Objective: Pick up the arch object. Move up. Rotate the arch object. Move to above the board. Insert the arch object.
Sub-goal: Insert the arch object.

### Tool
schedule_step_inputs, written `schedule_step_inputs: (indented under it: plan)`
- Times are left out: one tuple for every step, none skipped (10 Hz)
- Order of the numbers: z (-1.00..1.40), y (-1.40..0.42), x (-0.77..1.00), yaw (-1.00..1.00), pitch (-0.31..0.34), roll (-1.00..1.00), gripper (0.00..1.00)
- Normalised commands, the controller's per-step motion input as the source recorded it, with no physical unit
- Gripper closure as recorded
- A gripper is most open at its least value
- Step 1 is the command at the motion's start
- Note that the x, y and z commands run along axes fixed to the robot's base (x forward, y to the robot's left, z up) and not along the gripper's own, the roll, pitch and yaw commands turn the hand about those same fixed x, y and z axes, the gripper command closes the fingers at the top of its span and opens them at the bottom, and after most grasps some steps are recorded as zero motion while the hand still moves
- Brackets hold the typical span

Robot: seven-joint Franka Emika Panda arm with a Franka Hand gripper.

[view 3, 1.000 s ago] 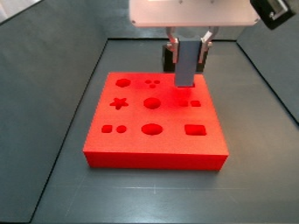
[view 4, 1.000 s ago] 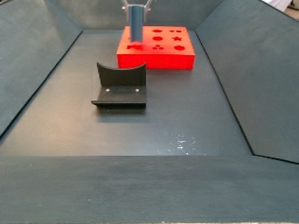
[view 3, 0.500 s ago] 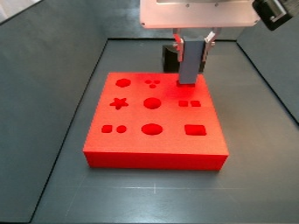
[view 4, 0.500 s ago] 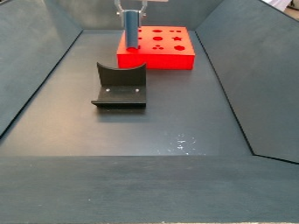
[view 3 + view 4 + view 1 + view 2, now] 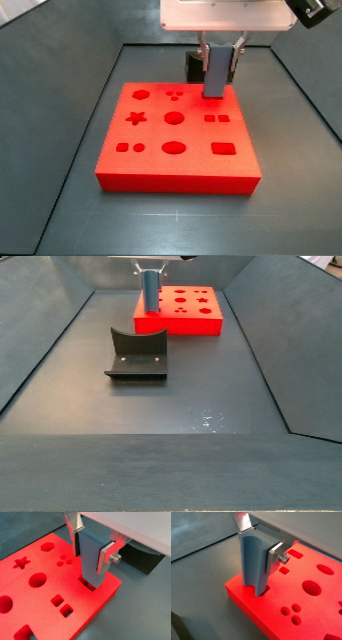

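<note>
The arch object [image 5: 89,559] is a pale grey-blue block standing upright between my gripper's fingers. My gripper [image 5: 89,543] is shut on it above a corner of the red board [image 5: 40,594]. In both wrist views the block's lower end is above a recess at the board's corner [image 5: 256,591]. In a side view the block [image 5: 218,72] hangs over the board's far right recess, and the board [image 5: 181,150] lies below. In a side view the gripper [image 5: 150,276] holds the block [image 5: 151,292] at the board's near left corner [image 5: 181,311].
The dark fixture [image 5: 138,354] stands on the floor in front of the board, and it shows behind the block [image 5: 195,66] in a side view. Grey bin walls [image 5: 54,326] slope up on both sides.
The gripper and arch object shifted slightly right and back over the board's far right corner during the last second. Since half a second ago they have barely moved.
</note>
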Motion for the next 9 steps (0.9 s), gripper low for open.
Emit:
schedule_step_inputs:
  plan:
    - [-0.17,0.00,0.00,-0.20,-0.044,-0.28,1.00]
    - [-0.16,-0.07,0.00,-0.11,-0.046,-0.22,1.00]
    - [-0.14,-0.10,0.00,0.00,-0.009,-0.15,1.00]
    - [-0.11,-0.10,0.00,0.03,0.000,-0.12,1.00]
    - [-0.07,-0.09,0.00,0.05,0.000,-0.12,1.00]
    - [-0.13,-0.05,0.00,0.11,0.000,-0.11,1.00]
    - [-0.16,-0.06,0.00,0.27,0.000,-0.12,1.00]
    - [-0.23,-0.05,0.06,0.35,0.000,-0.12,1.00]
    - [-0.35,0.00,0.10,0.35,0.000,-0.06,1.00]
